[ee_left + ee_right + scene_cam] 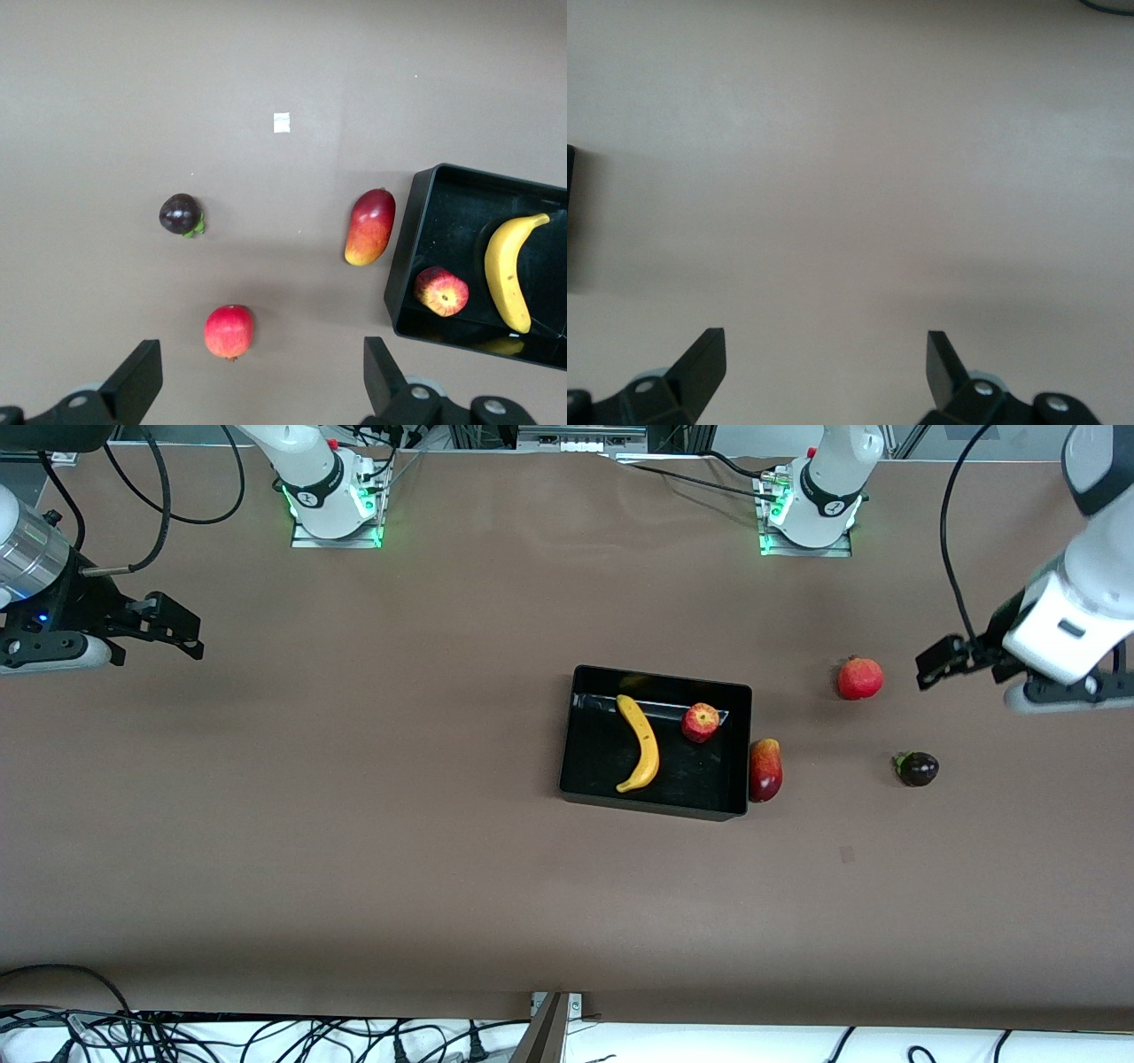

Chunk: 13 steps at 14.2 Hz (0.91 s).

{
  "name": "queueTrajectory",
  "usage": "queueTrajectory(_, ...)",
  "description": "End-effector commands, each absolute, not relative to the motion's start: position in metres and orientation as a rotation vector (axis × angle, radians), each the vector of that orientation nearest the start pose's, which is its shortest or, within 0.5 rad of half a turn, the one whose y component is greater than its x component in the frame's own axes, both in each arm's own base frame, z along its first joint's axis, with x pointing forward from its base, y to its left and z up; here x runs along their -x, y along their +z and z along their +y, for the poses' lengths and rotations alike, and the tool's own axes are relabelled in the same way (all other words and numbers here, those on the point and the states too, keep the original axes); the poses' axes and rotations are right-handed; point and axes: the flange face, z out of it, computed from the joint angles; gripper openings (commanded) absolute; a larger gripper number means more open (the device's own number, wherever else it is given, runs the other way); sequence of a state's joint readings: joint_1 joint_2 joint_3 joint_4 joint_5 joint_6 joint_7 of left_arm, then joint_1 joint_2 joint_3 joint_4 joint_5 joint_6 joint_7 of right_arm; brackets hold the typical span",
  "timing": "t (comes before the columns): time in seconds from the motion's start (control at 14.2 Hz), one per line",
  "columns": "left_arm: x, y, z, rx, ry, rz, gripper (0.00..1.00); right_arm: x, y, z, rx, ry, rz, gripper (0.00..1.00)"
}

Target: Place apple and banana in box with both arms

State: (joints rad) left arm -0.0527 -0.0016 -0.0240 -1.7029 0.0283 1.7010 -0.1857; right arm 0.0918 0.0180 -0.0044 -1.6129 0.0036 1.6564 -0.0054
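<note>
- the banana (640, 744) lies inside the box (585, 784), stretched along the floor of the tray toward the right arm's end of it.
- the apple (701, 722) also sits inside the box, toward the left arm's end and apart from the banana, close to the wall that is farther from the front camera.
- the left gripper (946, 662) hangs over bare table at the left arm's end, with its fingers spread wide and nothing between them; its wrist view shows the same open gap (261, 376).
- the right gripper (173, 631) hangs over bare table at the right arm's end, well apart from the box, fingers also spread and empty (824, 367).
- three other fruits stay on the table outside the box: a mango-like fruit (765, 770) just beside the box wall, a round red fruit (859, 677) and a dark purple fruit (917, 768) nearer the left arm's end.
- judged from this layout, both placements look done and the task seems to be at its closing step, with both arms clear of the tray.
- the next move likely calls for no further grasp; the arms only need to keep away from the box and leave the other fruits alone.
</note>
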Motion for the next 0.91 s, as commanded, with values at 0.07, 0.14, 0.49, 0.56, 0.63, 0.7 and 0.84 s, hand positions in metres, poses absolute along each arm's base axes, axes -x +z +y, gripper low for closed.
queueTrajectory(0.07, -0.546, 0.568, -0.043, 3.116, 0.056, -0.138, 1.00, -0.564, 0.606, 0.048, 3.139, -0.041, -0.130, 1.00)
queueTrajectory(0.14, -0.547, 0.568, -0.043, 3.111, 0.088, -0.135, 1.00, -0.564, 0.606, 0.048, 3.139, -0.041, -0.130, 1.00)
queueTrajectory(0.49, -0.552, 0.572, -0.046, 3.113, 0.079, -0.133, 1.00, -0.564, 0.606, 0.048, 3.139, -0.041, -0.130, 1.00)
queueTrajectory(0.56, -0.553, 0.573, -0.045, 3.113, 0.077, -0.136, 1.00, -0.564, 0.606, 0.048, 3.139, -0.041, -0.130, 1.00)
queueTrajectory(0.63, -0.553, 0.573, -0.047, 3.113, 0.077, -0.131, 1.00, -0.564, 0.606, 0.048, 3.139, -0.041, -0.130, 1.00)
queueTrajectory(0.7, -0.553, 0.572, -0.047, 3.112, 0.081, -0.131, 1.00, -0.564, 0.606, 0.048, 3.139, -0.041, -0.130, 1.00)
queueTrajectory(0.84, -0.552, 0.573, -0.047, 3.112, 0.079, -0.136, 1.00, -0.564, 0.606, 0.048, 3.139, -0.041, -0.130, 1.00)
